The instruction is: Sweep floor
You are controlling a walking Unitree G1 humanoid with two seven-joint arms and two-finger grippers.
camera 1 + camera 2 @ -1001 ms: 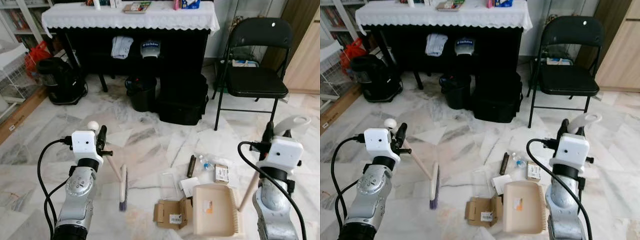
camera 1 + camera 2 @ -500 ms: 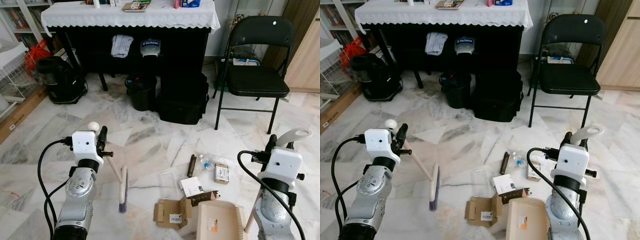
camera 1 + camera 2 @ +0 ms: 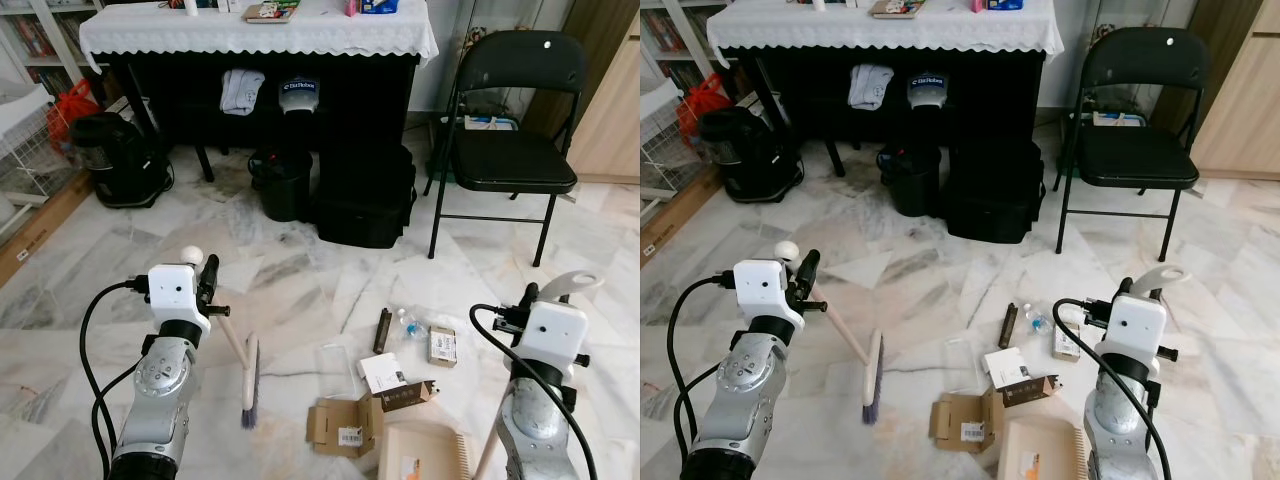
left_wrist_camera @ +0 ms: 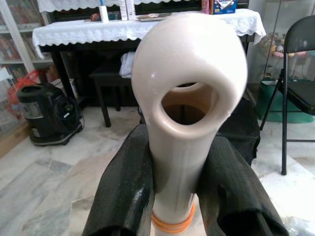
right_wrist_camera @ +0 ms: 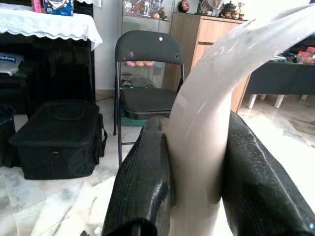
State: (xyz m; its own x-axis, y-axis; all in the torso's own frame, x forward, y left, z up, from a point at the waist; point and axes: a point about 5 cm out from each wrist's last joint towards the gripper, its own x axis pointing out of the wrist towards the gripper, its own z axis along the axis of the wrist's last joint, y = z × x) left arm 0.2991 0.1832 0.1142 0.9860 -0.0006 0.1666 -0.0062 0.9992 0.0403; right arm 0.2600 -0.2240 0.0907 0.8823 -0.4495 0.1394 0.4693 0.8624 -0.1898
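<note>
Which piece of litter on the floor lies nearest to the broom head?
The flattened brown carton, just right of the broom head; the white card and small box lie farther right.

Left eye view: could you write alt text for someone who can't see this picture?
A robot's left hand grips a cream broom whose bristles rest on a marble floor, while its right hand holds the handle of a cream dustpan near scattered cardboard litter. Behind stand a black folding chair and a cloth-covered black table.
</note>
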